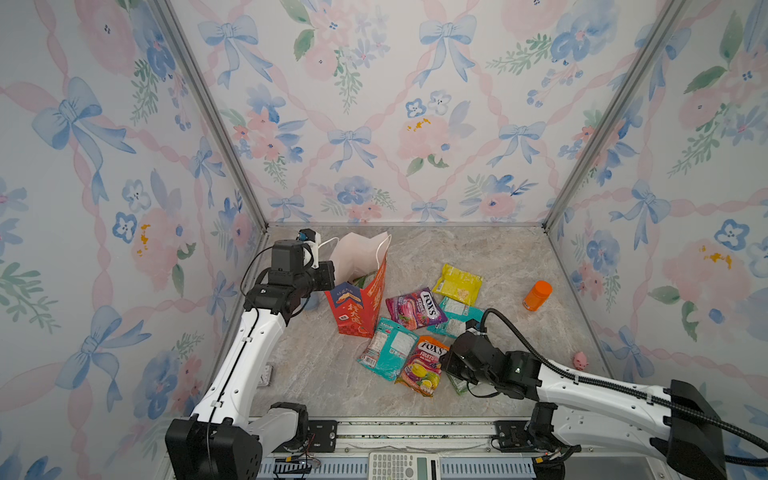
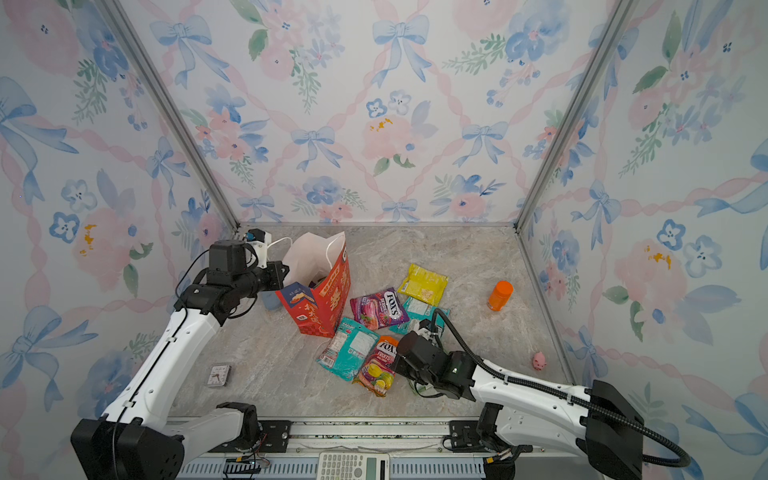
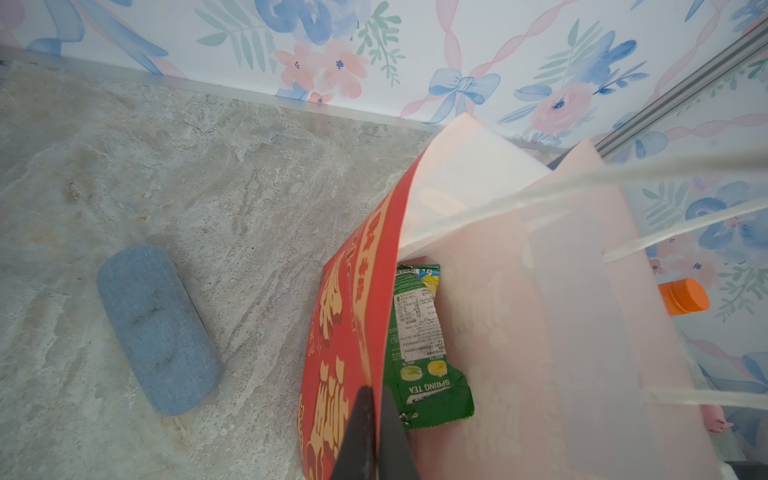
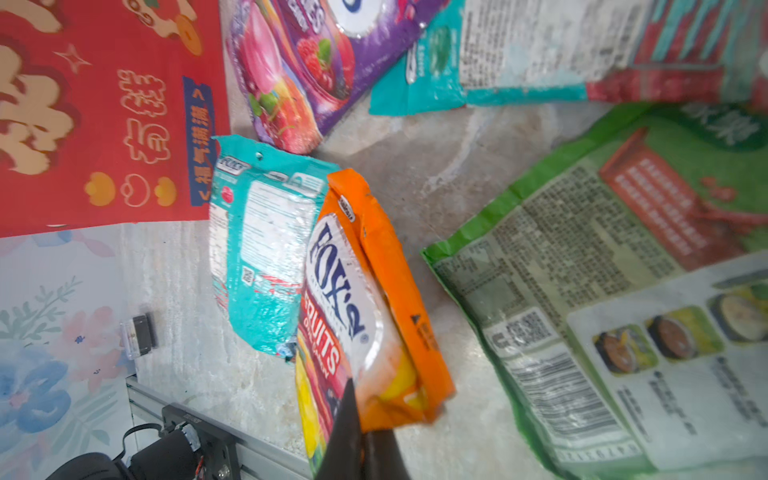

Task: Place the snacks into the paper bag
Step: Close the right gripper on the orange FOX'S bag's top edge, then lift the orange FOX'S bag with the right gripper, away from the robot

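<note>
The red paper bag (image 1: 359, 309) (image 2: 322, 309) stands upright near the back left, its mouth open. My left gripper (image 3: 375, 390) (image 1: 332, 274) is shut on the bag's red wall (image 3: 353, 311) at the rim. A green packet (image 3: 424, 345) lies inside. On the floor to the bag's right lie snacks: purple (image 1: 415, 309), yellow (image 1: 457, 284), two teal (image 1: 388, 347) (image 1: 455, 318) and a green one (image 4: 602, 291). My right gripper (image 4: 361, 415) (image 1: 446, 361) is shut on a corner of the orange FOX'S packet (image 4: 365, 282) (image 1: 424, 365).
An orange-capped bottle (image 1: 537, 296) stands at the right and a pink pig toy (image 1: 581, 360) sits by the right wall. A blue fabric case (image 3: 158, 328) lies beside the bag on its left. A small clock (image 2: 219, 375) lies front left. A calculator (image 1: 403, 465) rests on the front rail.
</note>
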### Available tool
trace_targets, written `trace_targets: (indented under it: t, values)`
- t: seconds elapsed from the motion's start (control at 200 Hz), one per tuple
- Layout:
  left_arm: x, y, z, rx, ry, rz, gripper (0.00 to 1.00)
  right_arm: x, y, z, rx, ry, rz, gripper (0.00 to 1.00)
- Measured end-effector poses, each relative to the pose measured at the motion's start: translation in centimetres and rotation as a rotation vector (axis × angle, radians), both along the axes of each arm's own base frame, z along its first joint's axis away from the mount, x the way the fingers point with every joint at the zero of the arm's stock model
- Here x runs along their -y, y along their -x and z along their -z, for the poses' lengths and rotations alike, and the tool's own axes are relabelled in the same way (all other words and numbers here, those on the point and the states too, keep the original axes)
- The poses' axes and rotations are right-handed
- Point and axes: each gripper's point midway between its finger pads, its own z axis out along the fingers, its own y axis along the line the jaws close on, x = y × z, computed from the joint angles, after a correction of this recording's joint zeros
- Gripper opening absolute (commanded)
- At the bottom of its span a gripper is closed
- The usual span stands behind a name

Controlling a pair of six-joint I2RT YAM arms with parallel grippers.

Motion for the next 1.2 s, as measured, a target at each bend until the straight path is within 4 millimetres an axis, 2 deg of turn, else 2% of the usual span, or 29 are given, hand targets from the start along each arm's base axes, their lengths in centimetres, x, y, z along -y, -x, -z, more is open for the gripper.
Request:
trace_targets:
  t: [0.185,0.595,0.845,1.2]
  values:
    - [0.0,0.0,0.0,0.0,0.0,0.0,0.0,-0.1,-2.0,-4.0,0.079,-0.004,0.003,0.0]
    - [0.0,0.0,0.0,0.001,0.0,0.0,0.0,1.0,-6.1,-10.0,0.203,0.037,0.006,0.0]
    - [0.0,-0.1,0.0,0.003,0.0,0.0,0.0,1.4,-10.6,-14.8,0.313,0.086,0.013,0.0]
    - [0.0,-0.1,0.0,0.003,-0.001,-0.003,0.0,-0.8,-16.9,-22.4,0.507,0.148,-0.062,0.0]
